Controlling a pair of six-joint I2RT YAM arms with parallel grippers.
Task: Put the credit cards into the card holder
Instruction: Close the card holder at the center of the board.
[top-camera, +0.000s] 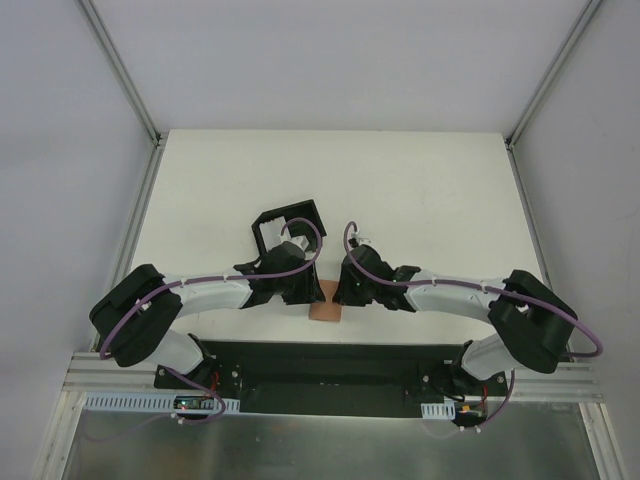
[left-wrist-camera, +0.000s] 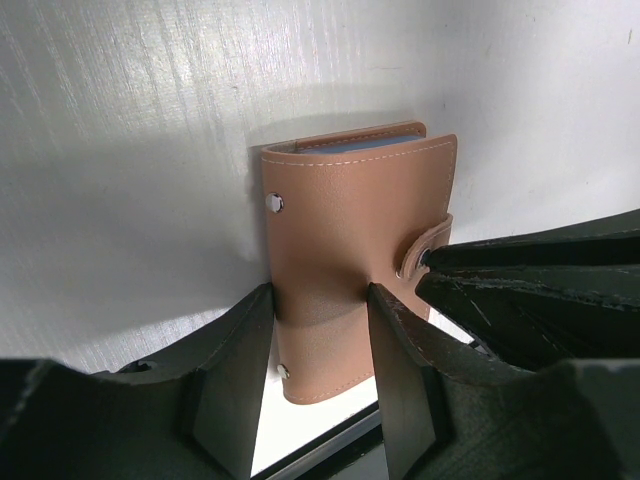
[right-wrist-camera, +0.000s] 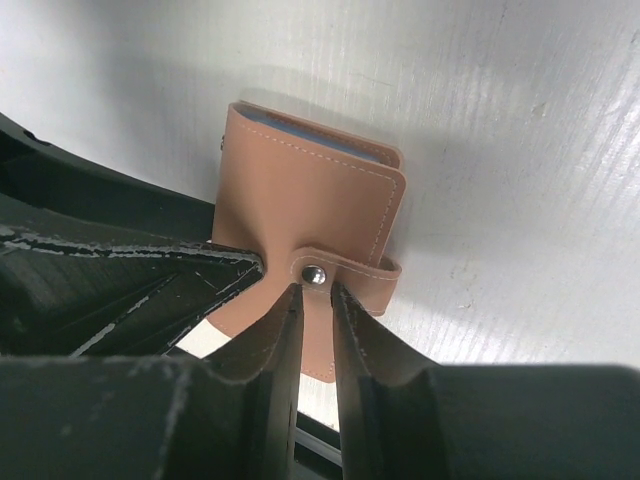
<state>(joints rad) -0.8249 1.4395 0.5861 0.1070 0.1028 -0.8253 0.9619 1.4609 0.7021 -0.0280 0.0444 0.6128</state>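
Note:
The tan leather card holder lies folded shut on the white table between my two grippers. It is in the middle of the left wrist view and the right wrist view. A light blue credit card edge shows inside its far end, also in the right wrist view. My left gripper is open, one finger at the holder's left edge and the other on its cover. My right gripper is nearly shut, its tips at the snap tab. No loose cards show.
A black open-sided plastic box stands just behind the left gripper. The right gripper is close beside the left one. The black base rail runs close along the near table edge.

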